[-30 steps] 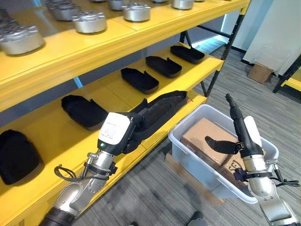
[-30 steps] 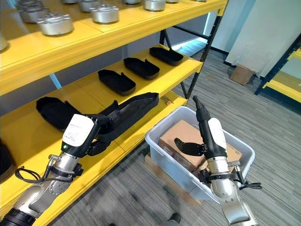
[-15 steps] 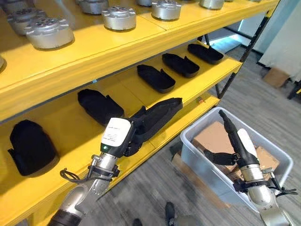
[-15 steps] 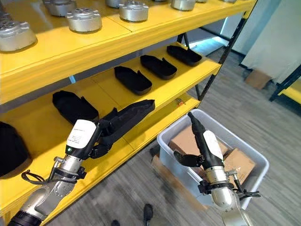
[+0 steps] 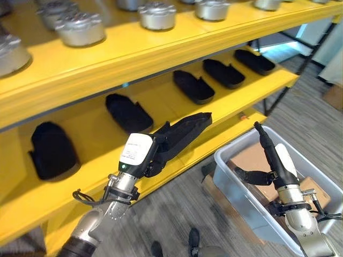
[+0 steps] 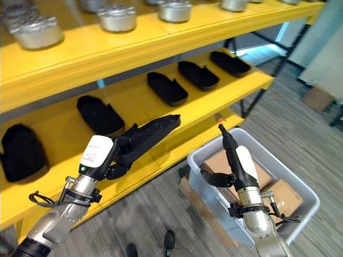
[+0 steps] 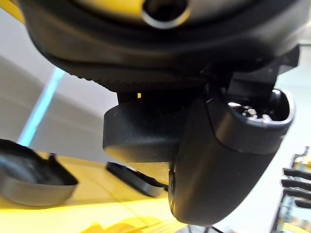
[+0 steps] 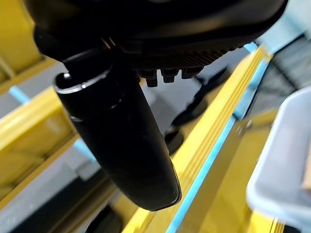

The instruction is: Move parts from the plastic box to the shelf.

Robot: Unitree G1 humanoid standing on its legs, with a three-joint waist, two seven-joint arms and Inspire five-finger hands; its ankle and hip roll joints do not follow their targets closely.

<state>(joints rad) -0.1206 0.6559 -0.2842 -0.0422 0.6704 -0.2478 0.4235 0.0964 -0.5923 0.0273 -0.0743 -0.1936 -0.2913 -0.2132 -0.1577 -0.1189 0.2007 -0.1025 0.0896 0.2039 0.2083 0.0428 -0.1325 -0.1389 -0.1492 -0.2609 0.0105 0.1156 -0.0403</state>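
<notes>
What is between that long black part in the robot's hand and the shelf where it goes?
Nothing visible. The left hand holds the long black part over the front of the yellow middle shelf, and the stretch of shelf by it, between two black parts already lying there, is bare.

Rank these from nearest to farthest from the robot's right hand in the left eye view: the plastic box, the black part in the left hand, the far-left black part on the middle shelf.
1. Plastic box, directly beneath the right hand.
2. Black part held by the left hand, mid-frame.
3. Far-left black part, at the shelf's left end.
</notes>
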